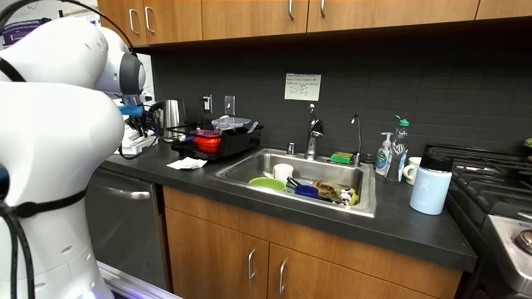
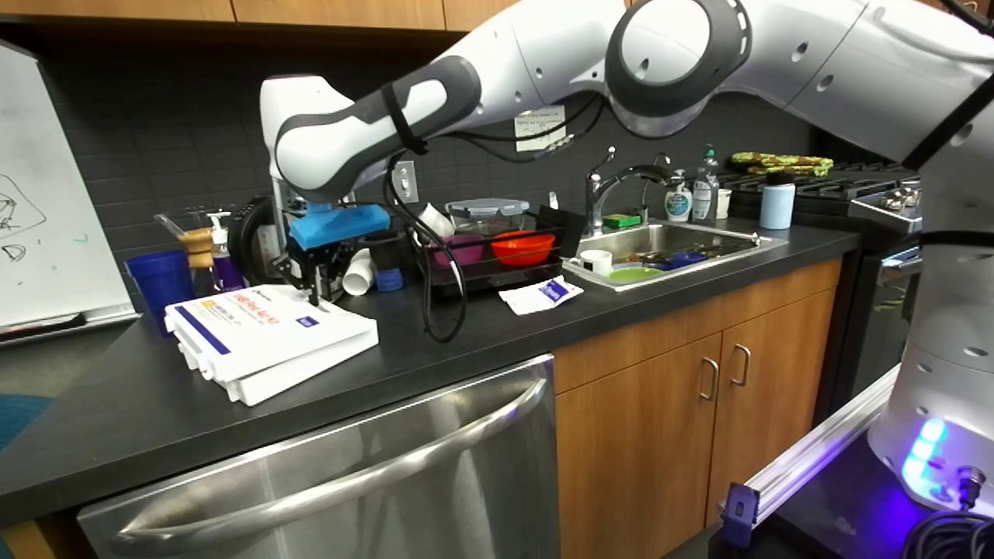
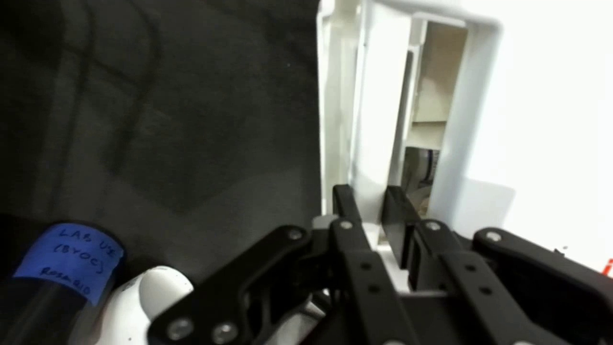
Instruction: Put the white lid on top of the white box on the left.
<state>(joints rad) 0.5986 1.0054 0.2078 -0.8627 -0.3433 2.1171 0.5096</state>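
Note:
The white lid [image 2: 268,314] with red and blue print lies on the low white box [image 2: 307,361] at the left of the counter. A gap shows between them at the front, and the lid sits slightly askew. In the wrist view the lid [image 3: 550,120] is at the right and the box's rim [image 3: 330,120] is left of the handle bar. My gripper [image 3: 368,191] has one finger on each side of the lid's white handle bar and is shut on it. It also shows in both exterior views [image 1: 140,128] [image 2: 314,295]. The box's inside shows only through the handle opening.
A black dish rack [image 2: 497,264] with bowls stands to the right along the wall. A white packet [image 2: 541,295] lies in front of it. A blue cup [image 2: 161,283], a blue-labelled container [image 3: 72,263] and a white cylinder [image 2: 359,273] stand close behind the box.

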